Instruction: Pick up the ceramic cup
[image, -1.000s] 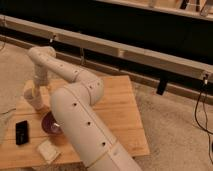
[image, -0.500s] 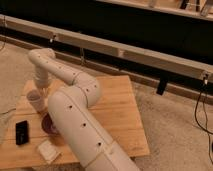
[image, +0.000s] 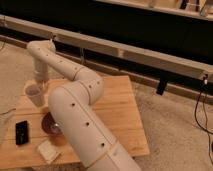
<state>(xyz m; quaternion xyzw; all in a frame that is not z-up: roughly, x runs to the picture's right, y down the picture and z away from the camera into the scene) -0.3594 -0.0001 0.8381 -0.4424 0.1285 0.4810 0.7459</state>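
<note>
The ceramic cup (image: 34, 94) is small, white and handleless, at the far left of the wooden table (image: 117, 117). It hangs tilted, just off the tabletop. My gripper (image: 39, 83) comes down from the white arm onto the cup's rim and is shut on it. The arm's wrist hides the fingers and part of the rim.
A dark purple bowl (image: 49, 123) sits in front of the cup, partly behind my arm. A black device (image: 21, 132) and a pale packet (image: 48, 150) lie near the table's front left edge. A long rail (image: 150, 55) and cables (image: 202, 107) run behind and to the right.
The cup has gone from standing under the gripper to hanging tilted in it, slightly raised. The arm's upper links have shifted a little.
</note>
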